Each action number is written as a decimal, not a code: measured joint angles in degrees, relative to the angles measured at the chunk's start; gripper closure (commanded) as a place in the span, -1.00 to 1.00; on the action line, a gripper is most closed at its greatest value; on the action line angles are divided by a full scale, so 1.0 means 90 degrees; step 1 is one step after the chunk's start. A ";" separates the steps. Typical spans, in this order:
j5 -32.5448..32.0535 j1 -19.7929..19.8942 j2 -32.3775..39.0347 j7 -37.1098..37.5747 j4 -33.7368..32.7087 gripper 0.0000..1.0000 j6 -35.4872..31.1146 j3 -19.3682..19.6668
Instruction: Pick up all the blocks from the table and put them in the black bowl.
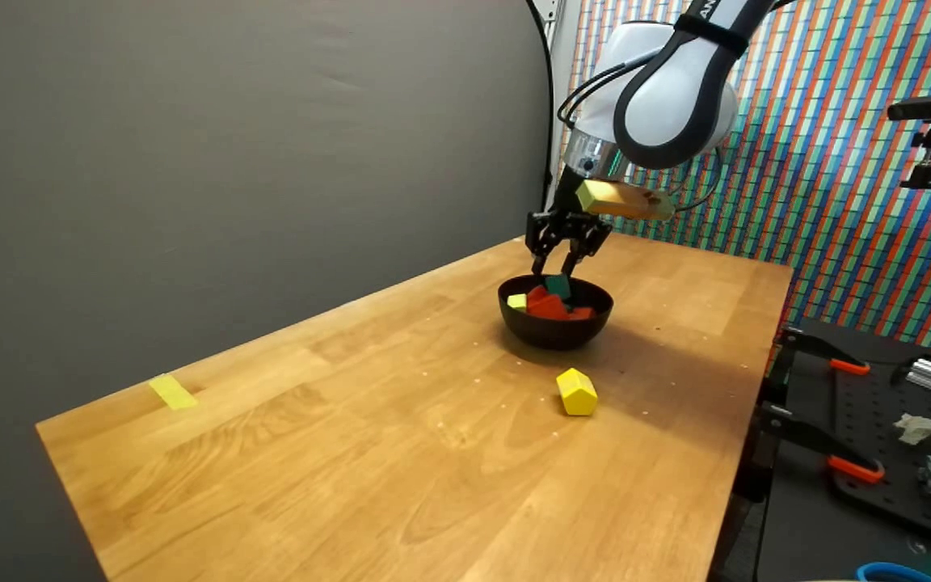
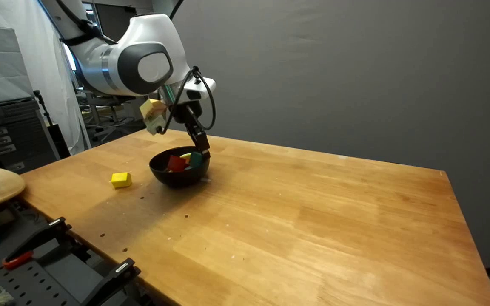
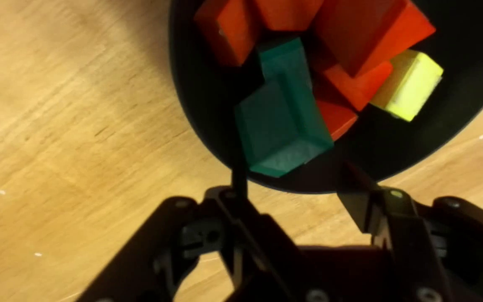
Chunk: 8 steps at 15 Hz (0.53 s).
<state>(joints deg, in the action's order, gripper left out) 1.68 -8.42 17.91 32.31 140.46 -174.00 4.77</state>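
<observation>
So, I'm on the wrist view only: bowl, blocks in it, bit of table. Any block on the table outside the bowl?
Observer: Yes, a yellow block sits on the table, seen in both exterior views.
Operator: Right up against something, or apart?
Observer: Apart: wood shows between it and the black bowl in both exterior views.

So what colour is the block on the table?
The block is yellow, clearest in an exterior view.
</observation>
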 measured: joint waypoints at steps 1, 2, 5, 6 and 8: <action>-0.0057 -0.0160 0.0005 -0.0045 -0.0022 -0.49 0.0006 0.0183; -0.0204 -0.0387 -0.0018 -0.0055 -0.0027 -0.63 0.0013 0.0442; -0.0340 -0.0751 -0.0060 -0.0054 -0.0025 -1.00 0.0040 0.0840; -0.0302 -0.0740 -0.0054 -0.0064 -0.0005 -1.00 0.0041 0.0811; -0.0287 -0.0731 -0.0093 -0.0182 0.0075 -1.00 0.0150 0.0722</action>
<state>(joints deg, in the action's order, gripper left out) -0.91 -15.00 17.07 30.67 141.14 -172.65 11.27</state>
